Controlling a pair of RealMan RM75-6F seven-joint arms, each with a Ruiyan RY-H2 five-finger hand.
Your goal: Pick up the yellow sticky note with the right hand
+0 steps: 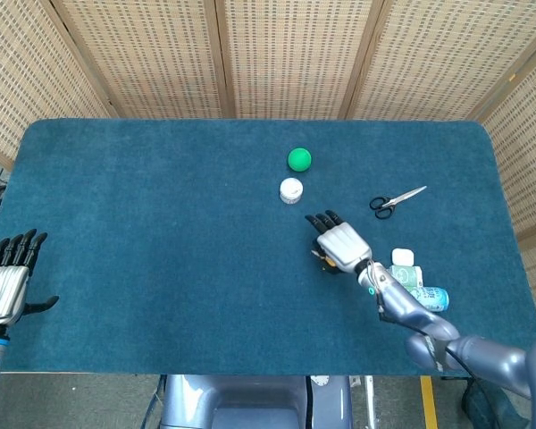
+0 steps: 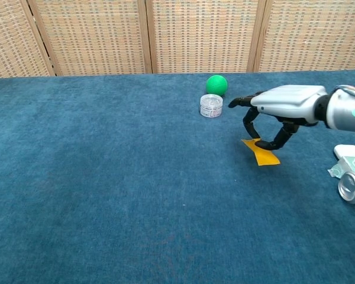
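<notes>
Right hand (image 2: pixel 278 112): palm down over the blue table (image 1: pixel 161 223), dark fingertips pinching the far edge of the yellow sticky note (image 2: pixel 261 152), which hangs tilted with that edge raised; from the head view the note is almost wholly hidden under the hand. Left hand (image 1: pixel 4 281): at the table's near-left edge, holding nothing, fingers straight and slightly apart. Other items: green ball (image 1: pixel 299 159) and small clear jar (image 1: pixel 290 189) just beside each other behind the right hand, scissors (image 1: pixel 396 200) to its right, a can (image 2: pixel 354 186) and a white box (image 2: pixel 350 152) near the right edge.
</notes>
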